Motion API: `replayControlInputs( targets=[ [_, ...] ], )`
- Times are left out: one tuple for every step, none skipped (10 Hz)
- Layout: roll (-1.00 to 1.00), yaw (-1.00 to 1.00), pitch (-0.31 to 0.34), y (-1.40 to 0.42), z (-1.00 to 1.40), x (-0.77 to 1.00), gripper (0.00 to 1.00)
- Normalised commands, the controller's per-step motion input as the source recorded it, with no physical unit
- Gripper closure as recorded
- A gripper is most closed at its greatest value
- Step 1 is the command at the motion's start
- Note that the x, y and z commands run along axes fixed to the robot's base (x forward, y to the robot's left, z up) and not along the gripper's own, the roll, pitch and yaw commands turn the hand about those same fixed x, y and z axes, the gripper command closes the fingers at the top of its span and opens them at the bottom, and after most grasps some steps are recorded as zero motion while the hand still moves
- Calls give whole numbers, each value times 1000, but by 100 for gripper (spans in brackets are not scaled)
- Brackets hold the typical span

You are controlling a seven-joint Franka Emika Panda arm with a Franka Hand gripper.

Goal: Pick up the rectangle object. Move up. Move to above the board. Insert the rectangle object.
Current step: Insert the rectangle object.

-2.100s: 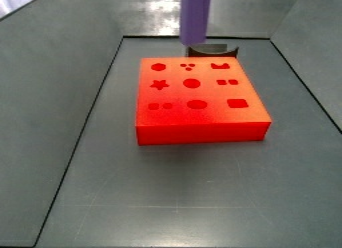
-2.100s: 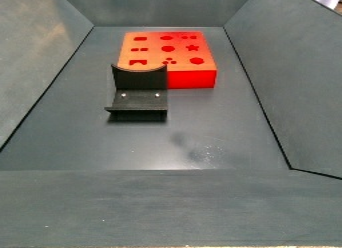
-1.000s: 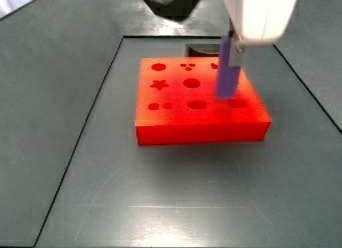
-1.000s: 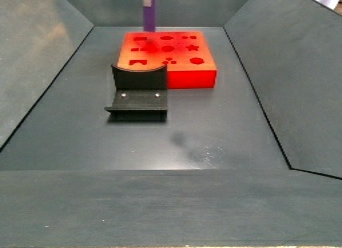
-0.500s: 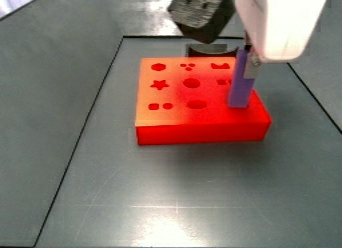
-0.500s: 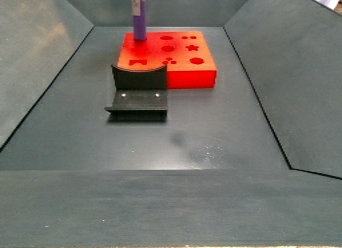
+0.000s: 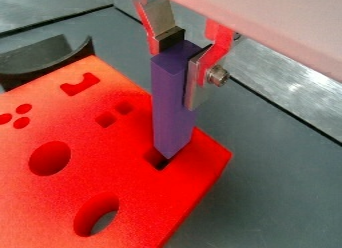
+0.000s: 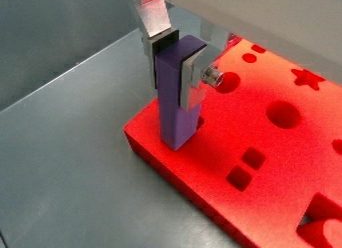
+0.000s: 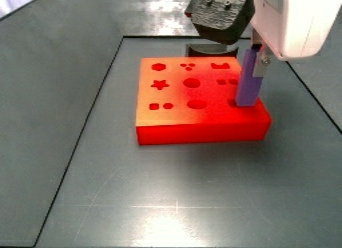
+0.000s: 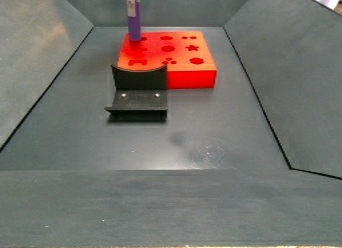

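My gripper (image 7: 179, 54) is shut on the upper end of the purple rectangle object (image 7: 171, 107), which stands upright. Its lower end is just beside a cut-out hole at a corner of the red board (image 7: 80, 142). The other wrist view shows the same: the gripper (image 8: 171, 52), the rectangle object (image 8: 175, 97) and the board (image 8: 274, 162). In a side view the rectangle object (image 9: 250, 80) stands at the board's (image 9: 194, 107) right front corner under the gripper (image 9: 257, 54). In the other side view the rectangle object (image 10: 132, 22) stands at the board's (image 10: 174, 58) far left part.
The dark fixture (image 10: 136, 92) stands in front of the board's left part. A dark grey curved piece (image 7: 38, 55) lies on the floor beyond the board, also in a side view (image 9: 214, 50). Sloped grey walls (image 10: 40, 67) surround the floor.
The gripper has carried the rectangle object from high above the board's far edge down to the board's corner, and its lower end now is just beside a hole.
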Motion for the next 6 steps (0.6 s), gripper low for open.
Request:
replayControlInputs(
  targets=[
    [0, 380, -114, 40, -323, -326, 100],
    [-19, 203, -106, 23, -246, -474, 100],
    [-43, 114, -83, 0, -223, -423, 100],
    [-31, 60, -64, 0, -249, -334, 100],
    [-1, 0, -19, -14, -346, -126, 100],
    [0, 0, 0, -43, -377, 0, 100]
  ],
)
